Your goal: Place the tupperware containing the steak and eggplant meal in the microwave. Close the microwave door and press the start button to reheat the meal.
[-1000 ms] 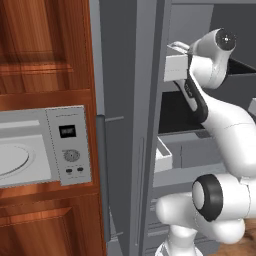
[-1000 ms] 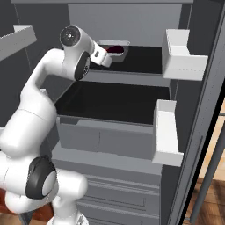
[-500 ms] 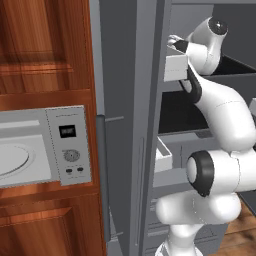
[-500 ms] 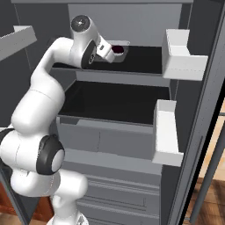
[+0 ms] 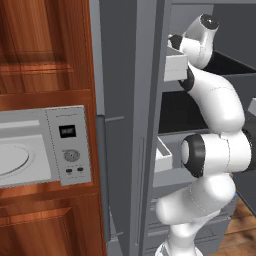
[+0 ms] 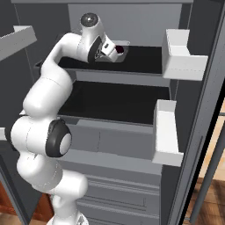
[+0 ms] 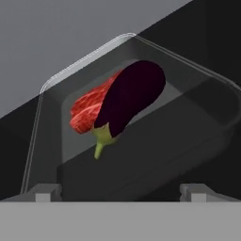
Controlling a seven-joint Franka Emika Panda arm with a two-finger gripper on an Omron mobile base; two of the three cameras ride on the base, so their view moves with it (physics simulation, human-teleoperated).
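- Tupperware (image 7: 155,141) sits on the dark upper shelf (image 6: 145,59) of the open fridge, near the grey back wall; its near rim lies just in front of the gripper (image 7: 120,190).
- Gripper fingertips (image 7: 44,192) stand spread wide, one near each end of that rim, and they pinch nothing.
- Free shelf shows to the right of the tray in the right base view, up to the white door bin (image 6: 182,57).
- Eggplant (image 7: 129,96) lies inside the tray, long axis diagonal in the hand view, green stem (image 7: 101,141) toward the gripper.
- Steak (image 7: 89,110) lies just behind it, touching it.
- Microwave (image 5: 47,145) is set in the wooden cabinet (image 5: 45,50), left of the fridge; its door (image 5: 22,157) is open.
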